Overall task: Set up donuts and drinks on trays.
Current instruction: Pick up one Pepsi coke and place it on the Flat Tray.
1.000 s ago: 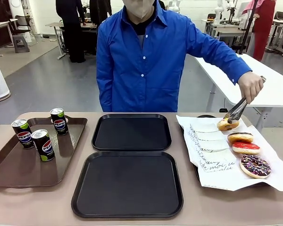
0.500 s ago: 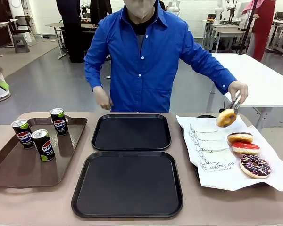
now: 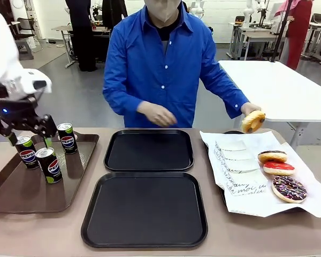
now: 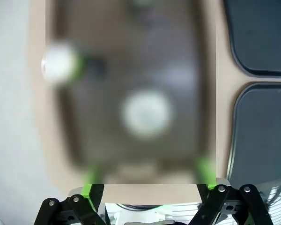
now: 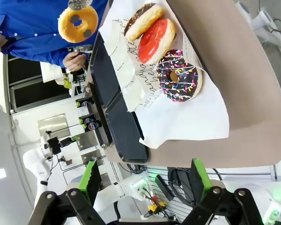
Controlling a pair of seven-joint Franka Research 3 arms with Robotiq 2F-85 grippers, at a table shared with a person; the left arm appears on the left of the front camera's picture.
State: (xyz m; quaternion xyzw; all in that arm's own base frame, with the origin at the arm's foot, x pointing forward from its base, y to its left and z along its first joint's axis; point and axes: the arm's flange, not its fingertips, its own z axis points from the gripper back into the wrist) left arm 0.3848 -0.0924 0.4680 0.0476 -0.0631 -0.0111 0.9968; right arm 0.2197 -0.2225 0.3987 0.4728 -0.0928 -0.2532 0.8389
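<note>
The front view is lit brightly and evenly from above, and everything in it but the moving left arm is seen sharp. Soft shadows are cast beside the Pepsi cans (image 3: 48,163) on the brown tray (image 3: 21,195). A dull shine is seen on the black trays (image 3: 148,151).

In the left wrist view the middle of the frame is badly blurred. Two can tops (image 4: 146,112) are seen there only as pale blobs.

The right wrist view is bright and sharp. The donuts (image 5: 178,77) are seen clearly, and the white paper (image 5: 187,119) is very bright. The table (image 5: 239,93) is bent near the right of the frame.
</note>
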